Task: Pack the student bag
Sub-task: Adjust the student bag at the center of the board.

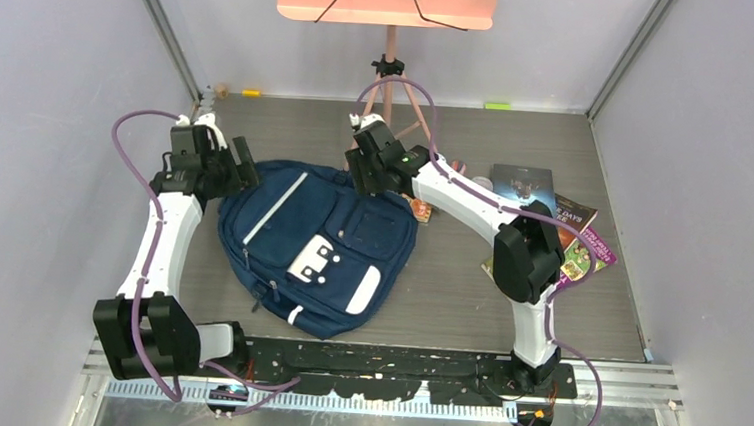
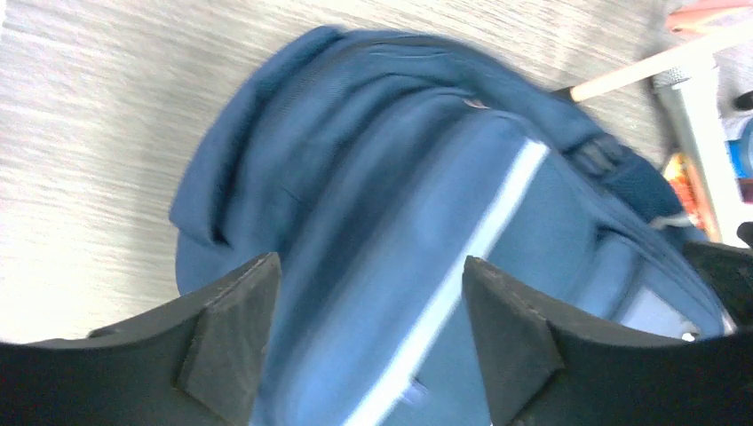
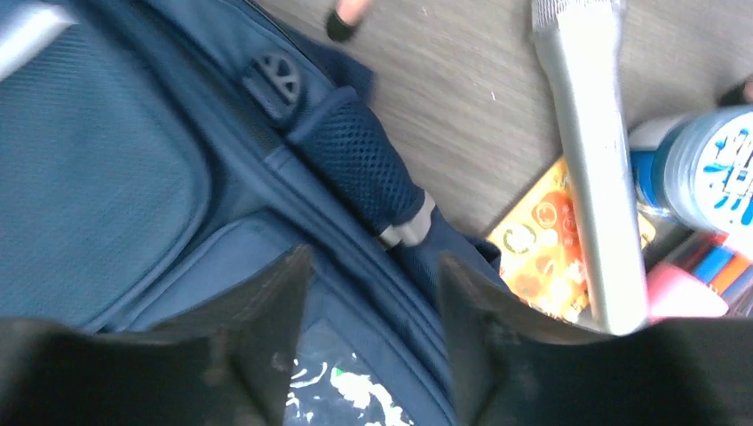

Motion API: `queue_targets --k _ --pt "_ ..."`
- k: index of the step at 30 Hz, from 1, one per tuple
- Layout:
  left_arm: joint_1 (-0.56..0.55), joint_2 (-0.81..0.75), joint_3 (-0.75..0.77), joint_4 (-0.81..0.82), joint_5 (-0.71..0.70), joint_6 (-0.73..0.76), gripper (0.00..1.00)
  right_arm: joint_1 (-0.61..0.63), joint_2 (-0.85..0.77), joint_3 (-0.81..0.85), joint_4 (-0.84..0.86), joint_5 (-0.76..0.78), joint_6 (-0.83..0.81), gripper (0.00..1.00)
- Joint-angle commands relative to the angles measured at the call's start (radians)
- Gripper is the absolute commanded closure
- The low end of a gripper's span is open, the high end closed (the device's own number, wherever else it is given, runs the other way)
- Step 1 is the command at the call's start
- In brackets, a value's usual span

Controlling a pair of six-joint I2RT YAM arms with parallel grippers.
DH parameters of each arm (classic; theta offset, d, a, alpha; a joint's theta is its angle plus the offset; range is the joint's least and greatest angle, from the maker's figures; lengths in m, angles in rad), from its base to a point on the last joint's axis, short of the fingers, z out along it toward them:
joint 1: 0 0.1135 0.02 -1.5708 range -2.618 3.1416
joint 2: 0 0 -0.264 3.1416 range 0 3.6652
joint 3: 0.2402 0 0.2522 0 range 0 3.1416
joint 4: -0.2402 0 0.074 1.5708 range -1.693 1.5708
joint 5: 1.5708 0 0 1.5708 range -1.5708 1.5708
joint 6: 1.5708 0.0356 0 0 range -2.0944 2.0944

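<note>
The student bag (image 1: pixel 315 249) is a navy backpack with white stripes and a white patch on its front pocket. It lies flat on the left half of the table. My left gripper (image 1: pixel 241 163) is open and empty above the bag's far left corner; the left wrist view shows the bag's white stripe (image 2: pixel 484 240) between the open jaws. My right gripper (image 1: pixel 363 177) is open and empty over the bag's far right edge. The right wrist view shows the bag's mesh strap (image 3: pixel 364 169) and seam between the jaws.
Several books (image 1: pixel 553 220) lie at the right of the table. An orange booklet (image 3: pixel 542 253), a blue-and-white bottle (image 3: pixel 710 169) and coloured markers (image 3: pixel 701 275) lie just right of the bag. A pink stand (image 1: pixel 388 63) rises at the back centre.
</note>
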Motion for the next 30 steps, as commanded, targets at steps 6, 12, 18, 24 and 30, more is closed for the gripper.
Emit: queue_targets --k 6,12,18,24,30 --pt "-0.008 -0.094 -0.013 -0.063 0.134 0.057 0.06 0.026 -0.302 -0.153 0.078 0.070 0.208 0.18" --pt "-0.009 -0.102 -0.062 -0.070 0.180 0.092 0.05 0.029 -0.508 -0.482 0.146 0.022 0.459 0.18" --pt "-0.014 -0.089 -0.079 -0.089 0.243 0.112 0.06 0.078 -0.675 -0.815 0.352 -0.040 0.722 0.18" --pt "-0.018 -0.101 -0.091 -0.073 0.270 0.107 0.07 0.195 -0.705 -0.937 0.447 0.024 0.869 0.18" --pt "-0.022 -0.098 -0.094 -0.069 0.291 0.104 0.07 0.254 -0.651 -1.016 0.615 0.048 0.983 0.34"
